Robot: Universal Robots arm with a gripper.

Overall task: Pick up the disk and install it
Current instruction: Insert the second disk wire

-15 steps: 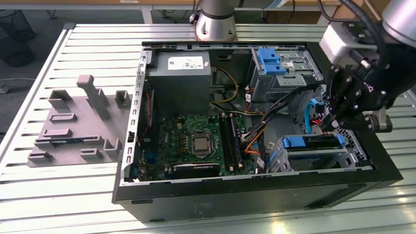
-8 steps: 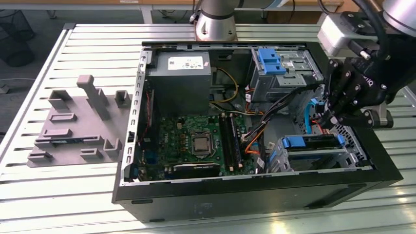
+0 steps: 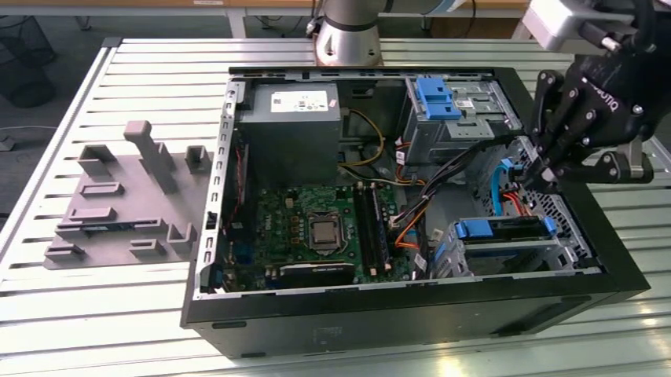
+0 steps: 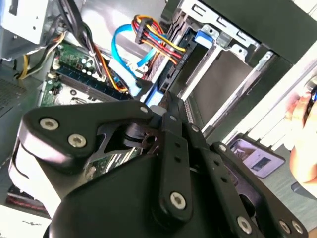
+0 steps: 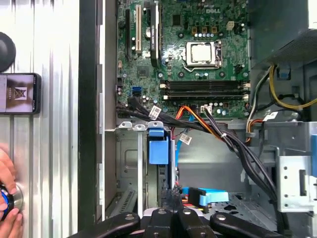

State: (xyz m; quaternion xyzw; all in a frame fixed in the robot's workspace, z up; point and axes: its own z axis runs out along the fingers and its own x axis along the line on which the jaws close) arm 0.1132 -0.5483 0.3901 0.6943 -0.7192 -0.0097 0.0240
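The disk (image 3: 501,229) sits edge-up in the grey drive cage (image 3: 493,255) at the front corner of the open computer case on the exterior view's right, its blue rail on top. In the first wrist view the disk's blue end (image 5: 158,148) shows in the cage slot. My gripper (image 3: 535,179) hangs above the case just behind the cage, beside blue and red cables (image 3: 507,184). Its fingers (image 5: 171,215) are drawn together, and I see nothing held between them. In the second wrist view the gripper (image 4: 157,101) points at the cage's cabled end.
A grey power supply (image 3: 288,126) and the motherboard (image 3: 314,228) fill the case. A blue latch (image 3: 435,98) lies flat on the far bay. Cable bundles (image 5: 228,141) cross the middle. A grey fixture (image 3: 126,196) lies outside. A phone (image 5: 20,93) and a person's hand (image 5: 7,198) are beside the case.
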